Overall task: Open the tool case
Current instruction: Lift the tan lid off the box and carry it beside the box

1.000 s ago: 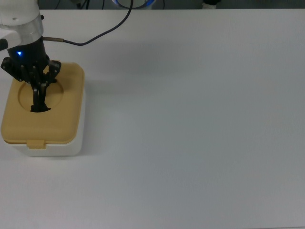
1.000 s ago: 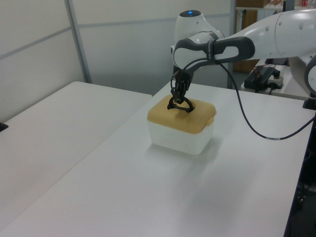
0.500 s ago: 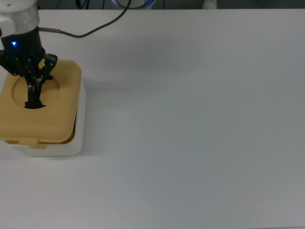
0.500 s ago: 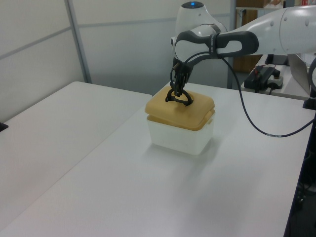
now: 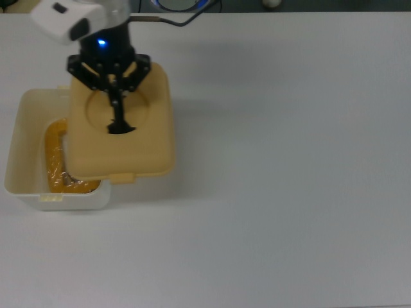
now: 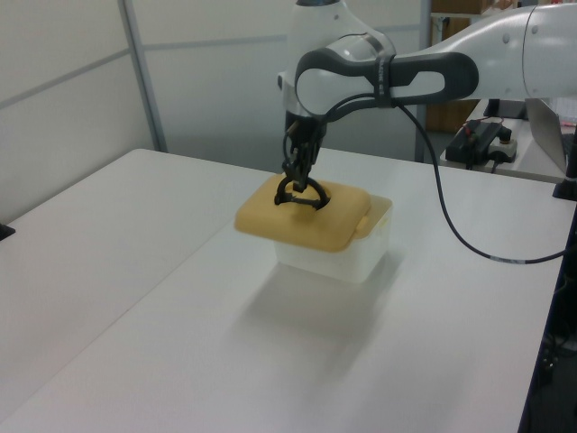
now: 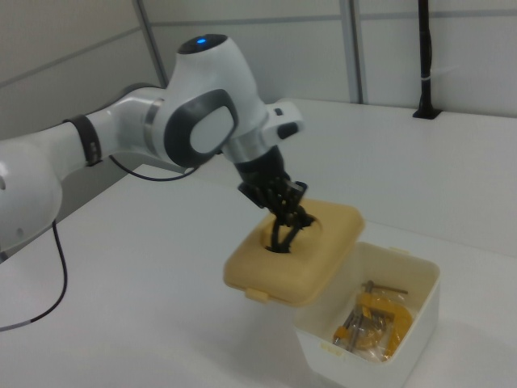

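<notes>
Although the lid [image 5: 122, 138] is already lifted clear of the box [image 5: 22, 173], you are not quite finished: it hangs in the air, half over the box and half over the bare counter [image 5: 289, 179], and I judge it needs setting down somewhere. The box sits near the top view's left edge of the counter, open, with orange-wrapped tools [image 7: 373, 319] showing inside. Your gripper [image 5: 117, 122] reaches straight down into the round recess in the lid, and its fingers [image 6: 297, 171] look closed on the tan plastic [image 6: 300, 196] there, carrying the lid's whole weight. The arm [image 7: 145, 133] comes in from the counter's far edge in the top view, wrist pointing down, lid held roughly level.
</notes>
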